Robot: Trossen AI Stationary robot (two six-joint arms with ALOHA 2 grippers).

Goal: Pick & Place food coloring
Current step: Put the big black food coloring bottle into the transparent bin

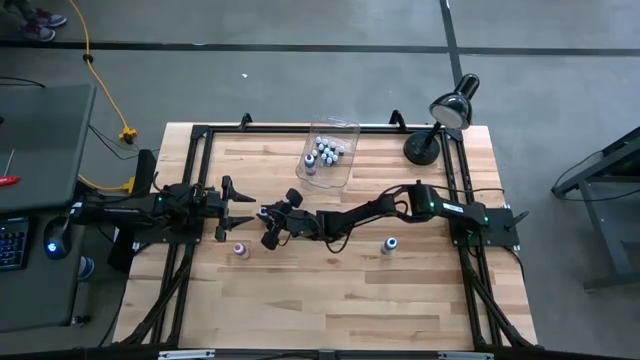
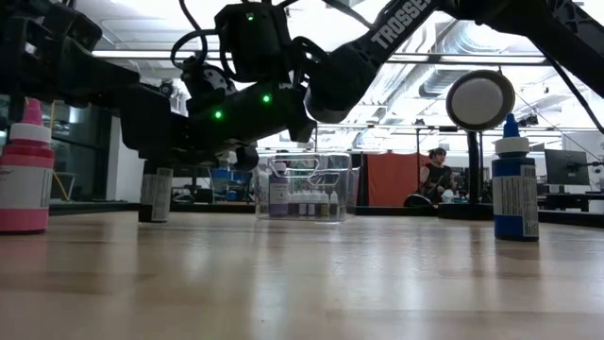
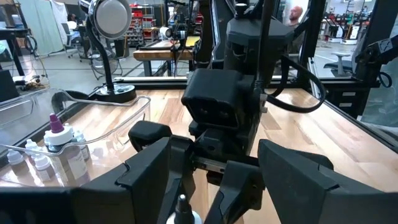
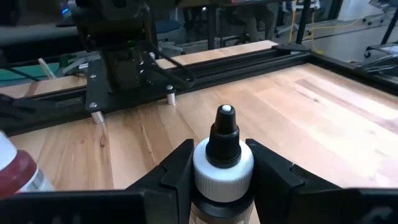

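High view: I see my right gripper (image 1: 272, 222) stretched across the table's middle toward nine o'clock, carrying something small I cannot make out from here. The clear rectangular plastic bin (image 1: 345, 170) sits at twelve o'clock with a cluster of tiny whitish-capped bottles (image 1: 326, 152) inside. A pink-bodied bottle (image 1: 239, 249) stands at seven o'clock of that gripper, a blue-bodied bottle (image 1: 389, 244) well apart toward four o'clock. My left gripper (image 1: 236, 205) waits just beside, fingers spread wide.

Low view: Pink bottle at nine o'clock, blue at three, both upright; the bin lies between them, farther back.

Left wrist view: My left fingers (image 3: 146, 167) stand wide apart, holding nothing; the right arm fills the space ahead.

Right wrist view: My right fingers (image 4: 181, 163) pinch a black-bodied bottle with white collar and black dropper tip (image 4: 223, 163), upright, touching both sides.

Risk: I judge the two grippers are close enough to collide if either advances. The grip sits at the collar, so the bottle could slip or tilt during transfer to the bin.
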